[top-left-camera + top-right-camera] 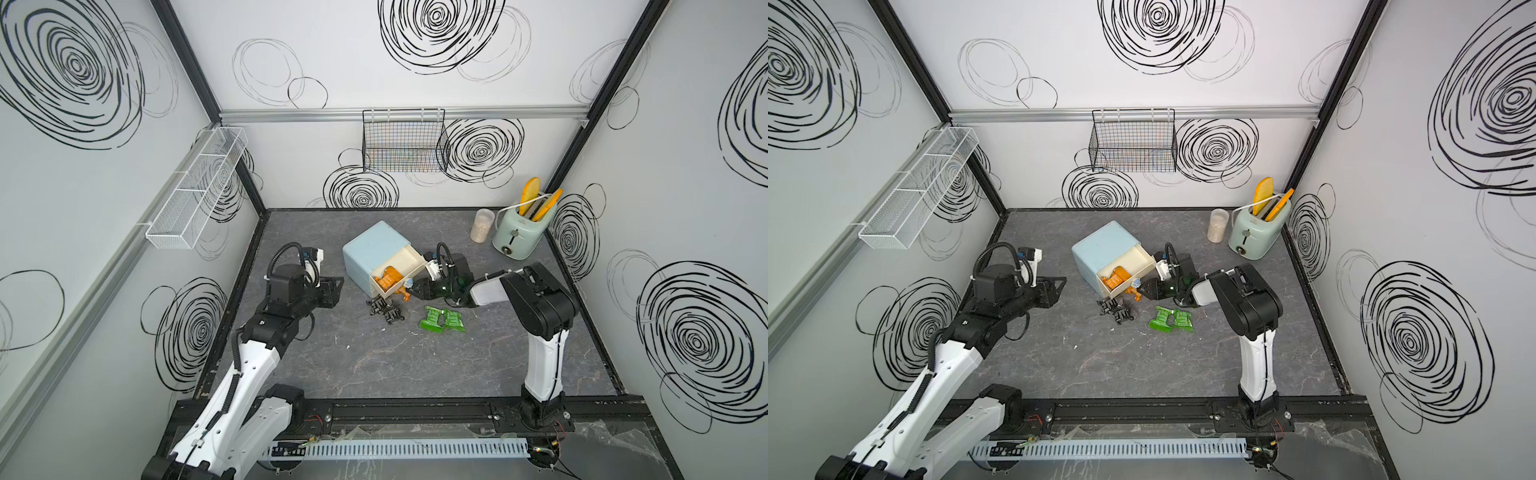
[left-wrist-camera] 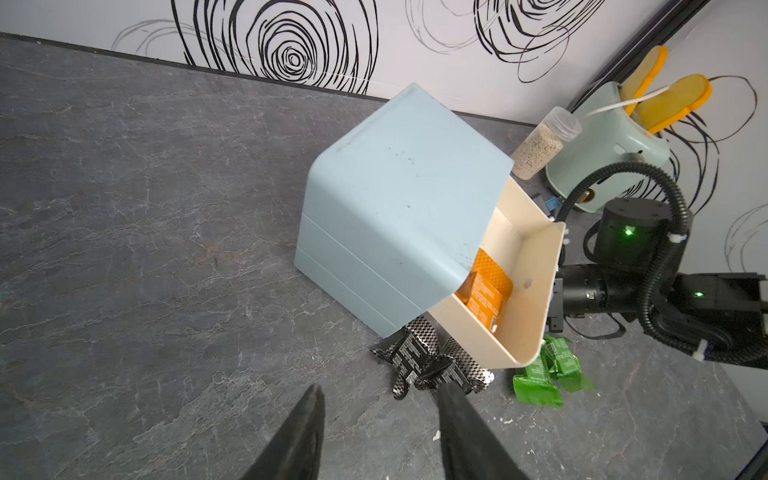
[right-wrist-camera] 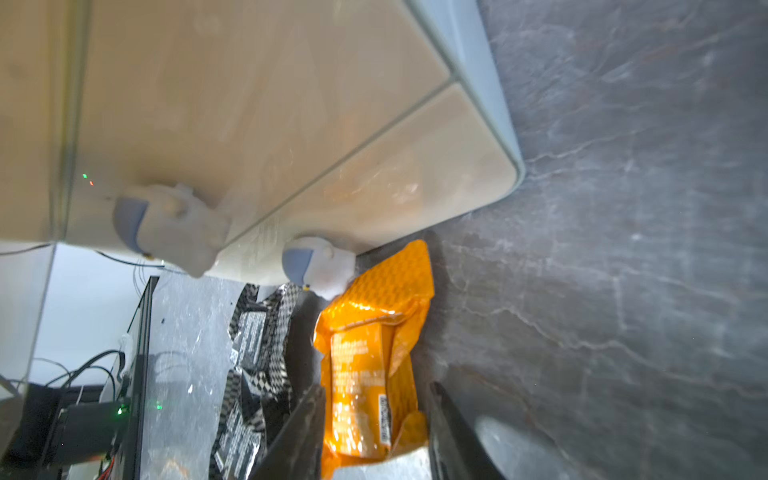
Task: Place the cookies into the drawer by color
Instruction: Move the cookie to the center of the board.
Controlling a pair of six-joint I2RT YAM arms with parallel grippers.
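Left gripper (image 2: pixel 380 390): I read its fingers (image 2: pixel 299 436) as spread, with nothing between them. It hovers above the table (image 1: pixel 374 365), left of the cabinet, tips pointing toward the black packets.
Cabinet (image 1: pixel 368 249): pale blue, standing skewed near the middle of the table.
Black packets (image 1: pixel 385 309): a small heap on the table at the cabinet's front foot, partly under the open drawer's overhang.
Top drawer (image 1: pixel 411 259): pulled well out; the two drawers below it sit closed (their fronts look flush in the right wrist view).
Stored orange packets (image 1: pixel 387 280): lying on the floor of the top drawer.
Loose orange packet (image 3: pixel 370 353): flat on the table in front of the cabinet, just right of the black heap. Its far end touches the lowest knob (image 3: pixel 318 266); its near end lies between the right fingers.
Right gripper (image 3: pixel 376 386): low at the table, one finger (image 3: pixel 303 432) on each side of the loose orange packet, close to the foil's edges. I cannot tell whether they pinch it or merely flank it.
Green packets (image 1: pixel 442 320): two side by side on the table, near the right gripper but apart from it.
Jar (image 1: pixel 482 226) and toaster (image 1: pixel 519 232): back right corner, just beside each other.
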